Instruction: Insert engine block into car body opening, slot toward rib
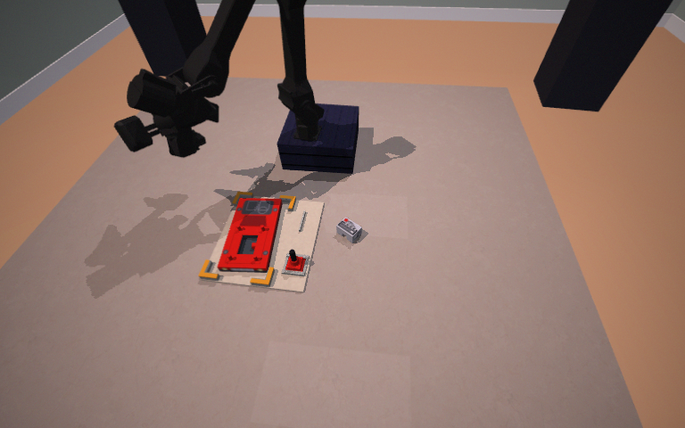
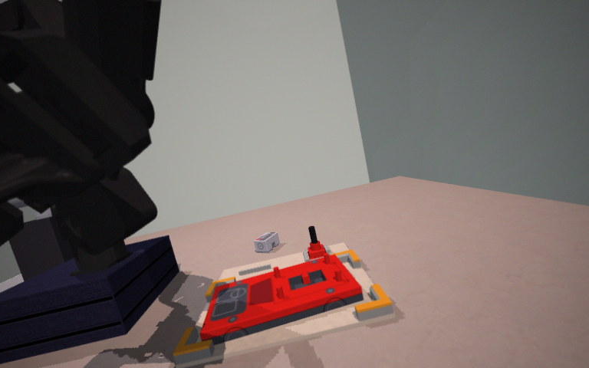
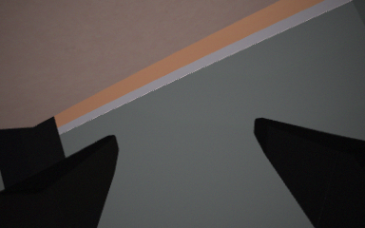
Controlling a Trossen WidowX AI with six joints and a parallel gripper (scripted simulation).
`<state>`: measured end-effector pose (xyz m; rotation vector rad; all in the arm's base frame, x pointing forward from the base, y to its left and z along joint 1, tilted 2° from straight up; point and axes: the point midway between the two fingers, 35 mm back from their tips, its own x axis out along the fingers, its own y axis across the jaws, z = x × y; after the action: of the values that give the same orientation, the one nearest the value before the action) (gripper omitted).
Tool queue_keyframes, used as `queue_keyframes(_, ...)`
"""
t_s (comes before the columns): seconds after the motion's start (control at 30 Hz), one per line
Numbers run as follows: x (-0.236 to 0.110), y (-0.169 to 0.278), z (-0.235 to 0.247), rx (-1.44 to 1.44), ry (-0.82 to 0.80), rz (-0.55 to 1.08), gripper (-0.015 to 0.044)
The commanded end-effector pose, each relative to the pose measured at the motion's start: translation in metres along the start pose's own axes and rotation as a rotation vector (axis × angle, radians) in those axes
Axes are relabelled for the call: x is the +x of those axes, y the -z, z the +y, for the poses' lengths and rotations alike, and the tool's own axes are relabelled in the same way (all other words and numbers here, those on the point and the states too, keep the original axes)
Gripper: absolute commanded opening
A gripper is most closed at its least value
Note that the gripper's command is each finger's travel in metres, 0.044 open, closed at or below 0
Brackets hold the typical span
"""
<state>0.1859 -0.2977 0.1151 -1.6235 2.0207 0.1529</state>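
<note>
The grey engine block (image 1: 348,230) (image 2: 266,242) lies on the table off the board, turned at an angle, with a red spot and dark marks on top. A small dark notch shows low on one side in the exterior view. The red car body (image 1: 232,247) (image 2: 302,298) lies flat. Its opening (image 1: 244,243) (image 2: 296,282) holds no block, and a red rib (image 2: 306,278) juts up in it. My gripper (image 1: 159,140) (image 3: 186,134) is open and empty, raised high and left of the car body in the top view, far from the block.
The cream board (image 1: 288,233) (image 2: 288,329) carries orange corner brackets (image 1: 263,277) (image 2: 374,300) around the car body. A black stick on a red base (image 1: 294,263) (image 2: 316,249) stands beside it, near a thin grey bar (image 1: 302,221) (image 2: 255,270). My arm's navy base (image 1: 317,156) (image 2: 60,314) stands behind.
</note>
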Motion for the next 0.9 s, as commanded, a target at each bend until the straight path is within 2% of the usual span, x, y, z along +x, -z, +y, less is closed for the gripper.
queue_keyframes(0.0, 0.0, 0.0, 0.0, 0.0, 0.0, 0.0, 0.0426)
queue_keyframes(0.03, 0.0, 0.0, 0.0, 0.005, 0.002, -0.002, 0.044)
queue_keyframes(0.5, -0.032, -0.042, -0.034, 0.421, 0.086, -0.182, 0.044)
queue_keyframes(0.87, -0.066, -0.077, -0.054, 0.757, 0.07, -0.358, 0.044)
